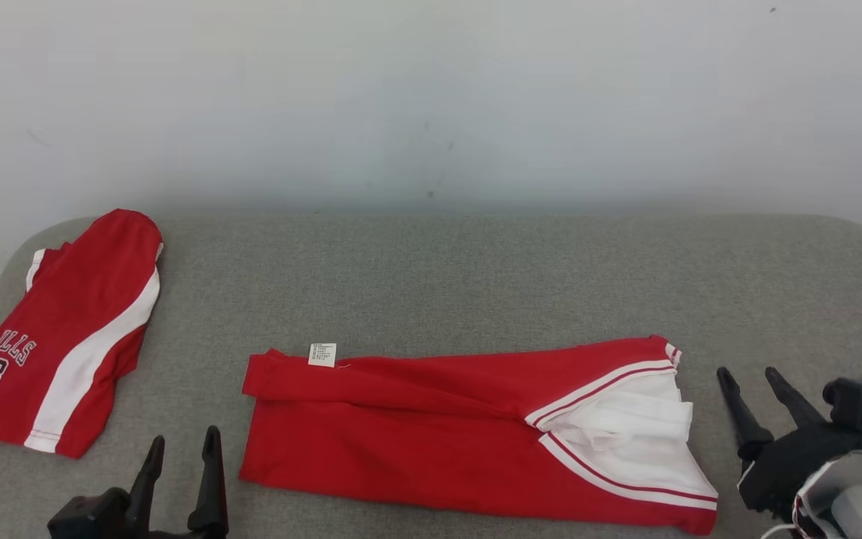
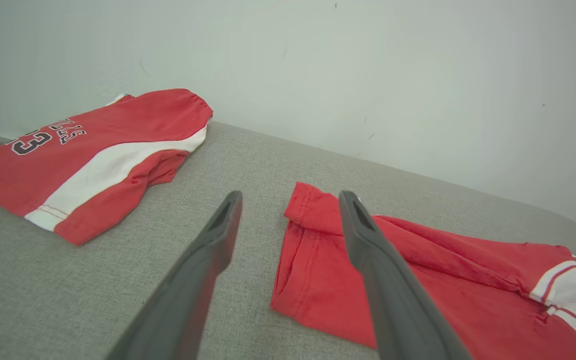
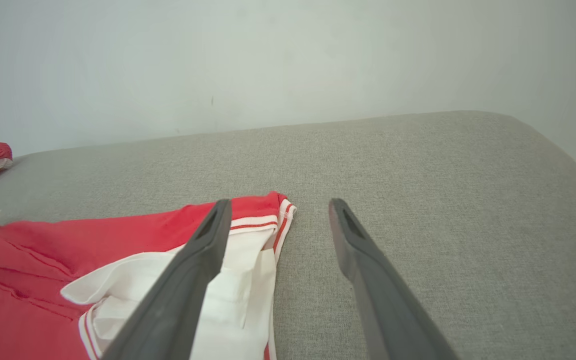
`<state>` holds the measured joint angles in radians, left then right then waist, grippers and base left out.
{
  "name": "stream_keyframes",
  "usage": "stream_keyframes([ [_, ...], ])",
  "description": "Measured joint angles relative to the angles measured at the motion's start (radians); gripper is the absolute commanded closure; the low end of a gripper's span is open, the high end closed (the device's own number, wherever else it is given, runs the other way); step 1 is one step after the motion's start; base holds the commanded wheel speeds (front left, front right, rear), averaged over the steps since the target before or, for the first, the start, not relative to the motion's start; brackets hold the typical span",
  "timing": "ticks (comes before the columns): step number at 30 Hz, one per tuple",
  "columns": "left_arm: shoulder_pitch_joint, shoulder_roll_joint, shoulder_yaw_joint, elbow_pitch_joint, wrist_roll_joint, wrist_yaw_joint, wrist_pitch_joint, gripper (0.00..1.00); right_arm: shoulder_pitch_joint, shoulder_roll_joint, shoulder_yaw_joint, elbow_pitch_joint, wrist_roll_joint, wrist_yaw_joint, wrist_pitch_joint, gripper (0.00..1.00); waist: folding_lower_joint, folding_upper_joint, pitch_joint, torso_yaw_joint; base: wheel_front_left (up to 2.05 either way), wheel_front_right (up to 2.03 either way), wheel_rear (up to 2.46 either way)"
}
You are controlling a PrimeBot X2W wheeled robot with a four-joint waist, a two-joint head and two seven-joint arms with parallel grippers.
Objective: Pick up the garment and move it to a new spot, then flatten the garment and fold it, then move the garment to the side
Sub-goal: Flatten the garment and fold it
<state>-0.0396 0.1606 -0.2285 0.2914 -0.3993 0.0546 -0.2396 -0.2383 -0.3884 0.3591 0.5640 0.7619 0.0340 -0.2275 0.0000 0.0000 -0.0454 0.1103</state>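
The red garment (image 1: 416,427) is laid folded lengthwise at the middle of the grey tabletop (image 1: 476,284), with its white-trimmed end toward the right claw (image 1: 747,378). The left claw (image 1: 184,442) is seen just beside its plain end. Both claws are spread wide and nothing is held. A second red garment (image 1: 64,337) is laid at the far left.

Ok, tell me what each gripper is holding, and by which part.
Nothing is held. The left gripper and the right gripper are both open, one at each end of the folded red garment.
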Motion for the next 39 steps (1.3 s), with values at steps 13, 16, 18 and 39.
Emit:
stream_keyframes([
  [13, -0.027, -0.013, -0.041, -0.056, 0.005, 0.007, 0.056, 0.00, -0.178, -0.005, 0.072, 0.203, -0.008, -0.003, 0.266, 0.00, 0.0000, 0.0000, 0.036, 0.071, 0.00, 0.00, 0.00],
  [16, -0.034, -0.015, -0.042, -0.064, 0.005, 0.007, 0.066, 0.00, -0.212, 0.004, 0.076, 0.243, -0.001, -0.003, 0.316, 0.00, 0.0000, -0.0001, 0.051, 0.088, 0.00, 0.00, 0.00],
  [18, -0.038, -0.018, -0.046, -0.073, 0.005, 0.007, 0.073, 0.00, -0.227, 0.009, 0.082, 0.277, 0.002, -0.003, 0.364, 0.00, 0.0000, 0.0000, 0.068, 0.103, 0.00, 0.00, 0.00],
  [39, -0.079, -0.023, -0.036, -0.083, 0.004, 0.017, 0.099, 0.00, -0.311, 0.045, 0.120, 0.379, 0.029, 0.038, 0.544, 1.00, 0.0000, 0.0000, 0.116, 0.120, 0.00, 0.00, 0.00],
])
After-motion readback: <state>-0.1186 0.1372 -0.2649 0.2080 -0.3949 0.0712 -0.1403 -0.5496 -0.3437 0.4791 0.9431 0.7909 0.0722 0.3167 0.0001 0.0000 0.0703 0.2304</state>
